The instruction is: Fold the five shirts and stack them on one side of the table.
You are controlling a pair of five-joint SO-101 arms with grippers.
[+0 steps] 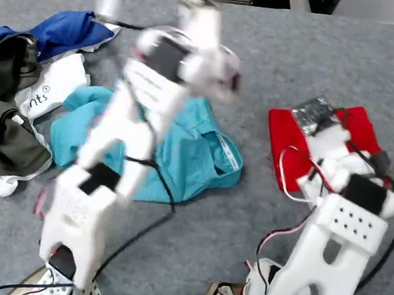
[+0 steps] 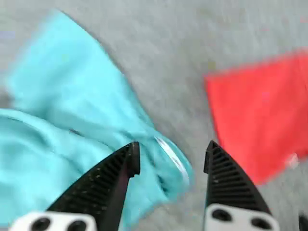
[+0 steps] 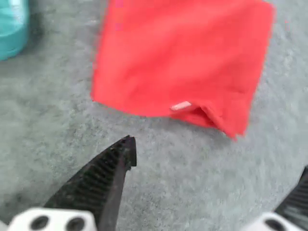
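High view: red shirt (image 1: 285,143) at three o'clock, teal shirt (image 1: 196,154) crumpled at centre; left claw (image 2: 171,154) splayed empty over teal shirt, right claw (image 3: 216,161) splayed empty beside red shirt.

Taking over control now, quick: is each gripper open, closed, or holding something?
Left gripper: open, empty, above the teal shirt edge.
Right gripper: open, empty, near the red shirt.

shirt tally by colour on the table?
blue shirt: 1
olive shirt: 1
white shirt: 1
teal shirt: 1
red shirt: 1
Total: 5
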